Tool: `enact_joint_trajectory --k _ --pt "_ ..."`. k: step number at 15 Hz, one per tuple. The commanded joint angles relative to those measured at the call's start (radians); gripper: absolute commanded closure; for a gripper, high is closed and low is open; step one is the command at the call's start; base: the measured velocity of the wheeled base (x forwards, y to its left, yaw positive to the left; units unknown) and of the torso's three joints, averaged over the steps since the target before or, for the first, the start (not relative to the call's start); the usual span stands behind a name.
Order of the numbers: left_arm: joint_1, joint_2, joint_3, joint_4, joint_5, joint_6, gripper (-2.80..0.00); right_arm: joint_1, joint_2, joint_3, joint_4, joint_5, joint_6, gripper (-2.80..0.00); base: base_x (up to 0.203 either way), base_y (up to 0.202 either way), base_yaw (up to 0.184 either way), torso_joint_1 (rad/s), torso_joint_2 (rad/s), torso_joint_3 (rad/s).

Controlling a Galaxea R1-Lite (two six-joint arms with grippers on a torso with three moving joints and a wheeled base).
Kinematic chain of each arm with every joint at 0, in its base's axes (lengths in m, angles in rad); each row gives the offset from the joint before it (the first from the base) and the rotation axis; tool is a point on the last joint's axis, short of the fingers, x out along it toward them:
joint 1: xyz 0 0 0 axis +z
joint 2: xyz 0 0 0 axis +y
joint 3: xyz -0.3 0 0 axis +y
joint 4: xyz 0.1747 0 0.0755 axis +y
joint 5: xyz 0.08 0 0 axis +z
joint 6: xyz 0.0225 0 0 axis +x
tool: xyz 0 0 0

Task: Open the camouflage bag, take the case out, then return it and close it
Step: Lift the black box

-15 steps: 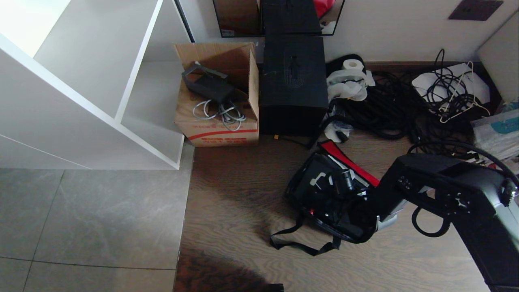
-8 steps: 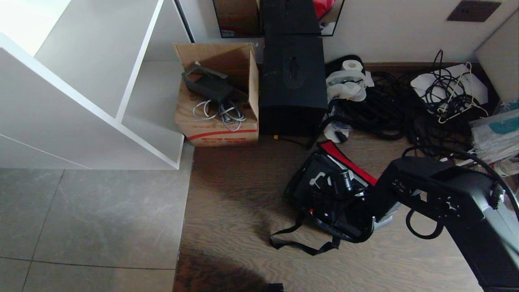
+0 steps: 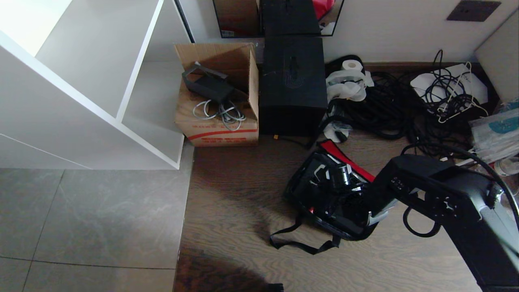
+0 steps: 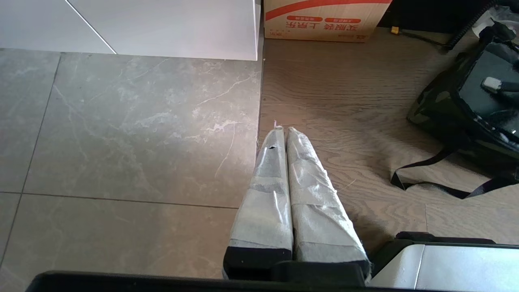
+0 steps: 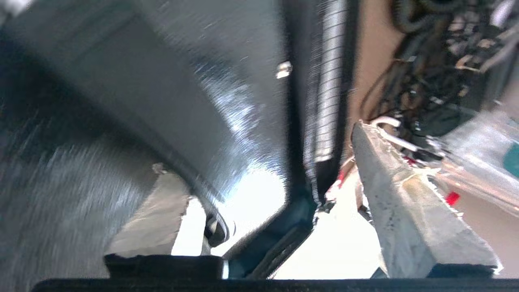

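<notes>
My right gripper (image 5: 267,190) is down at the camouflage bag (image 3: 298,190), lower right of centre in the head view, and its taped fingers (image 5: 409,211) stand spread apart with nothing clamped between them. In the right wrist view the black surface of the case (image 5: 170,93) fills most of the frame, with one finger on each side of the bag's zippered edge; whether either finger touches it I cannot tell, the view being blurred. The case (image 3: 324,184) sits inside the bag on the wooden floor (image 3: 235,194), its silver bracket showing, and the bag's lid is turned back so the red lining (image 3: 352,163) shows along its upper right edge. The black strap (image 3: 300,245) trails loose on the floor below the bag.

My left gripper (image 4: 282,134) hangs over the seam between tile and wood, its taped fingers pressed together, holding nothing. A cardboard carton (image 3: 219,97) and a taller black box (image 3: 292,81) stand at the upper centre, a tangle of cables (image 3: 389,109) to their right.
</notes>
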Motion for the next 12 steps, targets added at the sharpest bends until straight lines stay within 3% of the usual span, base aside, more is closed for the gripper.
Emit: enact_joint_trajectory --k 1,12 --pt "0.000 0.000 -0.001 0.000 0.000 0.000 0.00 -0.015 0.010 -0.027 -0.008 -0.010 -0.005 -2.80 0.000 0.000 0.000 0.000 0.00 0.000" --pt "0.000 0.000 -0.001 0.000 0.000 0.000 0.00 -0.093 0.112 -0.135 -0.005 -0.009 -0.023 -2.80 0.000 0.000 0.000 0.000 0.00 0.000"
